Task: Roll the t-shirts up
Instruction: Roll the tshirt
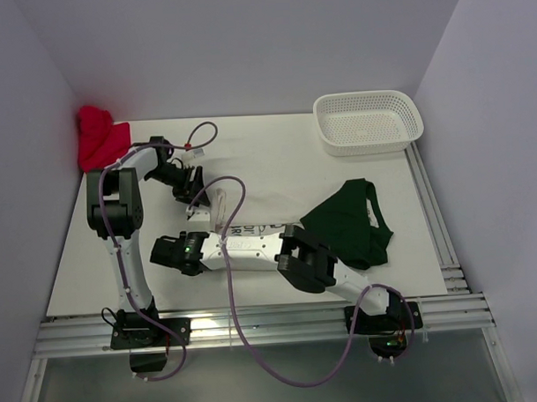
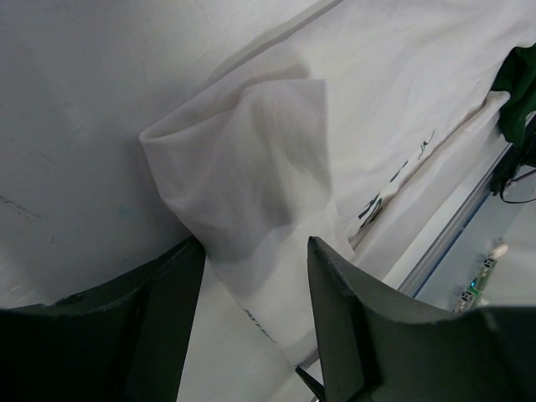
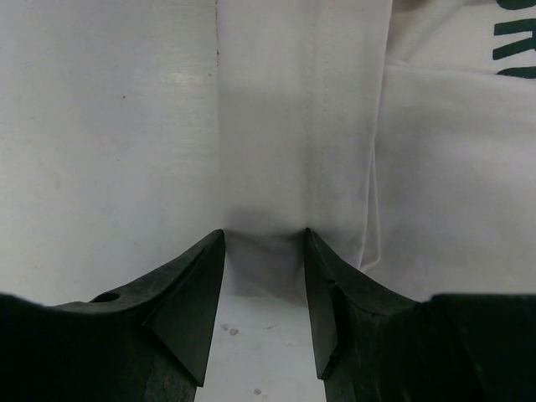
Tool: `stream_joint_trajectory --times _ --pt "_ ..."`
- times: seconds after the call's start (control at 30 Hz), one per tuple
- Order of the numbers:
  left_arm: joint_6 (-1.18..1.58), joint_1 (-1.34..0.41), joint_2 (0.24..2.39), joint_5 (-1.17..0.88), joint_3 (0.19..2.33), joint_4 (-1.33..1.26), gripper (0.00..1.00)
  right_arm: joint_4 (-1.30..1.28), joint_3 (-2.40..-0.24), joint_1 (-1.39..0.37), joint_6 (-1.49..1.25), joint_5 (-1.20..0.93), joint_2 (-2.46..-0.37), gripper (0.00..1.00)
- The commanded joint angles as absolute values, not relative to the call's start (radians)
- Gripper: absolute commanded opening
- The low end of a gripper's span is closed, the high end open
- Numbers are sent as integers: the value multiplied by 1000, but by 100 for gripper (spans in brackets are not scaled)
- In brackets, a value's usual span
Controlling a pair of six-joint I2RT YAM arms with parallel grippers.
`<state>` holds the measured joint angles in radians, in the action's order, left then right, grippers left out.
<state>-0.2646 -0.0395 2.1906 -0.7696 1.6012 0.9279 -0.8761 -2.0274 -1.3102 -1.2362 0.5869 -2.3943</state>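
Observation:
The white t-shirt (image 1: 259, 188) lies spread on the white table, its dark lettering (image 1: 247, 228) near the right arm. The dark green t-shirt (image 1: 349, 225) lies crumpled to its right. My left gripper (image 1: 190, 190) is open over the shirt's far left part; in the left wrist view a folded white flap (image 2: 243, 151) reaches in between the spread fingers of the gripper (image 2: 254, 243). My right gripper (image 1: 169, 253) is open at the near left; in the right wrist view the gripper (image 3: 264, 233) straddles a strip of the white shirt's edge (image 3: 301, 126).
A bright red cloth bundle (image 1: 99, 136) sits in the far left corner. A white perforated basket (image 1: 367, 122) stands at the far right. Aluminium rails (image 1: 437, 222) run along the right and near table edges. The right arm lies across the near side of the table.

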Motion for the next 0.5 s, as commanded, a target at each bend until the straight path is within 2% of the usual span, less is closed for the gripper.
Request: stream_joint_trajectory --times 0.0,0.37,0.47 --pt "-270 -49 2183 -654 1569 884 58 -877 -2074 -1308 -1226 588 -2401 51" --pt "-216 -87 2155 -505 1554 833 31 -979 -2140 -1305 -1238 525 -2487 54" --pt "-207 -98 2151 -477 1555 828 23 -973 -2106 -1305 -1247 503 -2487 47"
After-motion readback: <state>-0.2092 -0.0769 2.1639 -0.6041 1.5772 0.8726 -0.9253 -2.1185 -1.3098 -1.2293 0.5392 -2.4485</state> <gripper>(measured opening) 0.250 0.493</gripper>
